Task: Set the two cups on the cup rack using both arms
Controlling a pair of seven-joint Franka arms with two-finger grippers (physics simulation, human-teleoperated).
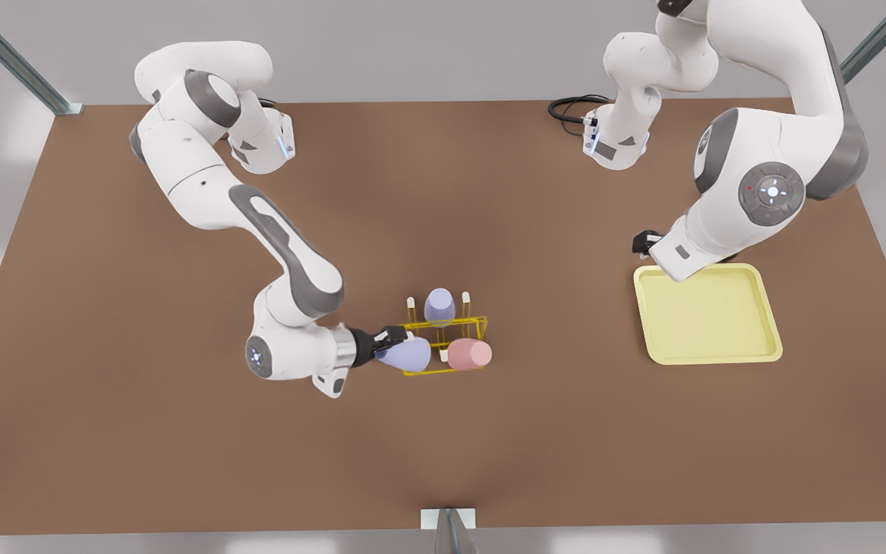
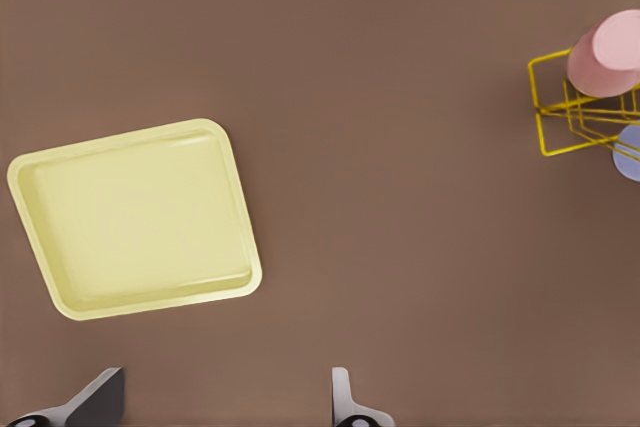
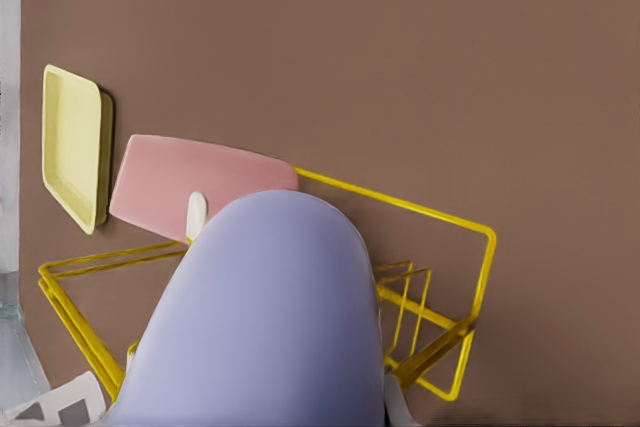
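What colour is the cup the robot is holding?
Pale lavender. The right gripper holds the cup at the rack; the right wrist view shows it best.

Table (image 1: 143,431) is plain matte brown. Rack (image 1: 467,322) is bright yellow wire, pegs (image 1: 411,302) tipped white. One cup (image 1: 470,354) is plain pink; two cups (image 1: 440,305) (image 1: 411,355) are plain pale lavender. Tray (image 1: 766,308) is pale yellow, unpatterned. Arms (image 1: 204,177) are white with grey joints; grippers (image 1: 391,335) are black.
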